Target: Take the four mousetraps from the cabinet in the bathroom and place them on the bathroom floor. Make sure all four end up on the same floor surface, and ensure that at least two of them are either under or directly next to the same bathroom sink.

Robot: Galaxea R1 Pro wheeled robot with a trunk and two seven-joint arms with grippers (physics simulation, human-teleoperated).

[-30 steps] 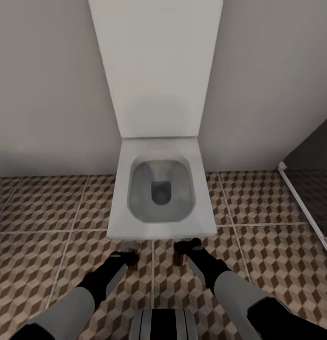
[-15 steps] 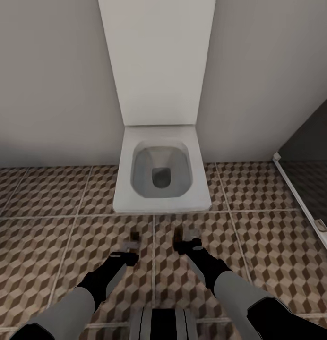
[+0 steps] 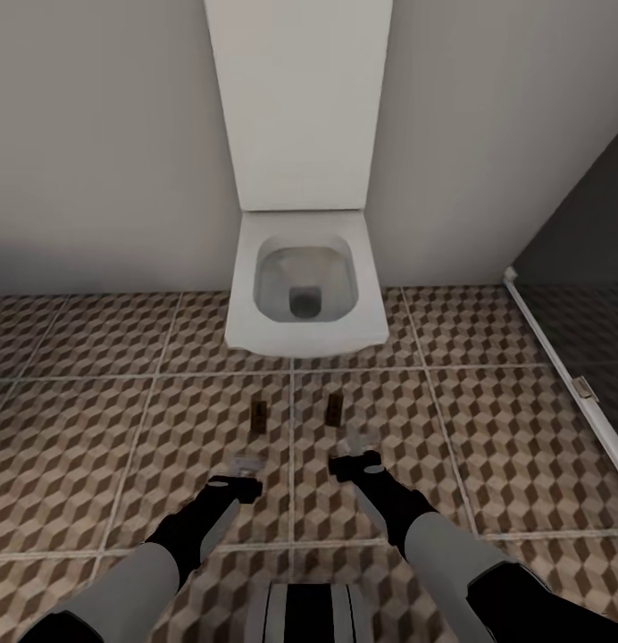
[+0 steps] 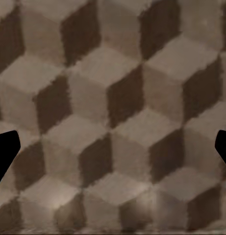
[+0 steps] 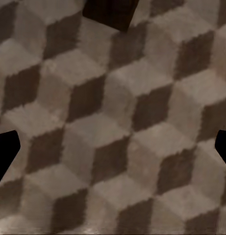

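Lying flat on the brown, beige and white cube-patterned tiled bathroom floor (image 3: 104,429), two small dark-brown rectangular mousetraps (image 3: 258,415) (image 3: 335,408) rest side by side but apart, between the front edge of the white square toilet bowl (image 3: 305,290) and the two grippers. The left gripper (image 3: 245,466) and right gripper (image 3: 357,444) hover just short of them; both sets of fingers (image 4: 4,152) (image 5: 4,152) are spread wide, holding nothing. A dark glass shower panel (image 3: 577,304) stands at the floor's right edge.
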